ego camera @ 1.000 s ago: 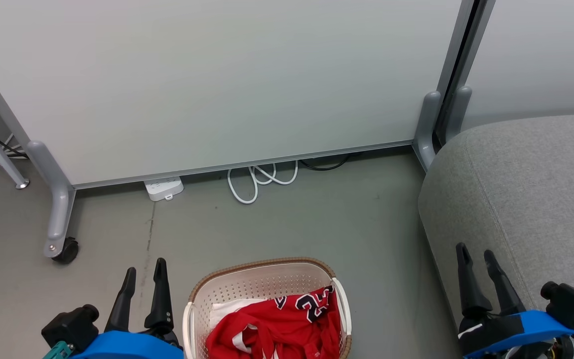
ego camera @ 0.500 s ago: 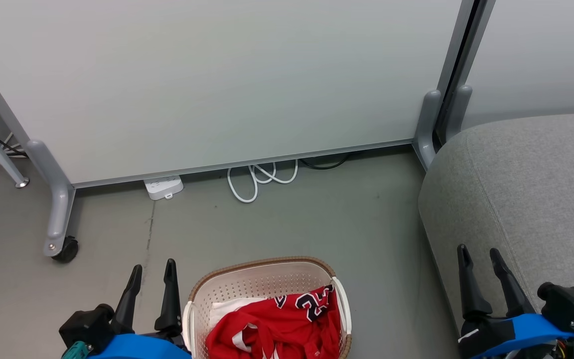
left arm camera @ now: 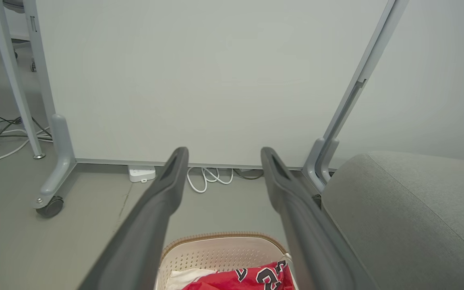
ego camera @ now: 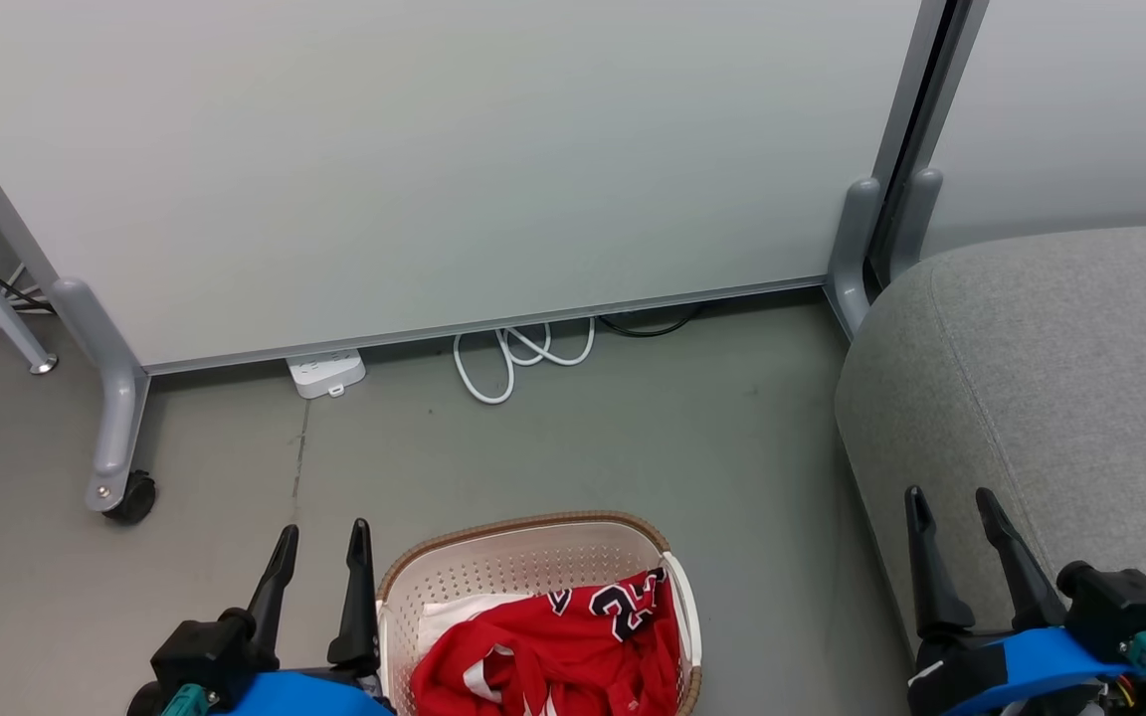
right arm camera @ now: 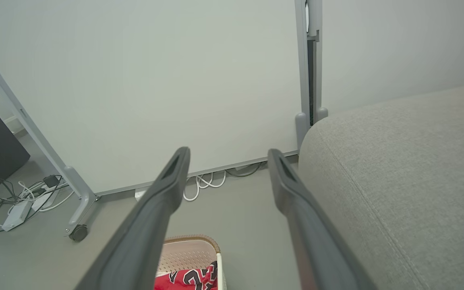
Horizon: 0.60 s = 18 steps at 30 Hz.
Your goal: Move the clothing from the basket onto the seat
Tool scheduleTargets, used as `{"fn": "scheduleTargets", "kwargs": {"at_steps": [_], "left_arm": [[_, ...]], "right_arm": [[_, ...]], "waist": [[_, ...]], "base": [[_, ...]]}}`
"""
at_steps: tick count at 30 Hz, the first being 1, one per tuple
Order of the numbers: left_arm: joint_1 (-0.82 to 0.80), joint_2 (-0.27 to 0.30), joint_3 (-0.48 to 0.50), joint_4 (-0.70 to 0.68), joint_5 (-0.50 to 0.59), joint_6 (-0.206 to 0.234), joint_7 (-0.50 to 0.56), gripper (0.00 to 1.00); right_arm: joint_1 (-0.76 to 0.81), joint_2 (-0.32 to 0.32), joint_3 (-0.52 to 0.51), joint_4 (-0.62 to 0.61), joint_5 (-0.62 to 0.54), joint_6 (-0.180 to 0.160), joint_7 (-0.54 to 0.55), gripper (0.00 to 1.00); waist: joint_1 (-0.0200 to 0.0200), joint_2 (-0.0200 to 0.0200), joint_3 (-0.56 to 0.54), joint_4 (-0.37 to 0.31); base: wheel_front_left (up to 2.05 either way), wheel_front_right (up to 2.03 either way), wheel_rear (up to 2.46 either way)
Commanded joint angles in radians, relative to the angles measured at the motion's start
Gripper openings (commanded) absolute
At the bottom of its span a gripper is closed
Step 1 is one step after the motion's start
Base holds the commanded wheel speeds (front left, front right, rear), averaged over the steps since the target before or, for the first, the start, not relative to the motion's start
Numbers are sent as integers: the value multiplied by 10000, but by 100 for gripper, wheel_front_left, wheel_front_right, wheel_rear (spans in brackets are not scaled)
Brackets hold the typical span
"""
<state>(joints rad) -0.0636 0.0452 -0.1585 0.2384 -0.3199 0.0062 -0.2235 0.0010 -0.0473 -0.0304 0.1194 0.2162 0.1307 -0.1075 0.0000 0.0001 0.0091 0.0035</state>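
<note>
Laundry is what matters here: red basketball garments with white striped trim (ego camera: 543,651), one showing dark numerals outlined in white, lie heaped in the oval cream-white plastic basket with perforated walls and a brown woven-look rim (ego camera: 523,524), down at 6 o'clock on the grey floor (ego camera: 633,438). A fold of white fabric (ego camera: 454,612) peeks out at the heap's 10 o'clock side. The large light-grey upholstered sofa (ego camera: 1080,378) fills 3 to 5 o'clock, apart from the basket, with no garment on it yet.

That cloth looks light, limp and rather slick; I'd expect it to sag, trail and perhaps drag a tangled neighbour along. A bunched ridge near the crown of the heap seems the best place to pinch, not a flat panel, and it needs lifting well clear of the rim.

Both claws are spread wide and empty: the left gripper (ego camera: 324,532) at 7 o'clock, the right gripper (ego camera: 951,497) at 5 o'clock against the sofa's front edge.

Against a second ago, the left gripper has slid toward 3 o'clock, and its inner finger now stands just beside the basket's 9 o'clock wall. The right one has barely shifted; heap and basket lie unchanged.
</note>
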Motion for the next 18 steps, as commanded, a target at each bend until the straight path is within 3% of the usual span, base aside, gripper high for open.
{"fn": "scheduleTargets", "kwargs": {"at_steps": [1,18], "left_arm": [[-67,67,-3,-9,206,53,-94,100],[79,75,-60,-47,679,261,-377,100]], "right_arm": [[98,-46,21,-91,-229,0,-120,100],[203,-48,-5,-157,-1275,0,-353,100]], "waist": [[0,-1,-26,0],[0,-1,-72,33]], "base": [[0,0,0],[0,0,0]]}}
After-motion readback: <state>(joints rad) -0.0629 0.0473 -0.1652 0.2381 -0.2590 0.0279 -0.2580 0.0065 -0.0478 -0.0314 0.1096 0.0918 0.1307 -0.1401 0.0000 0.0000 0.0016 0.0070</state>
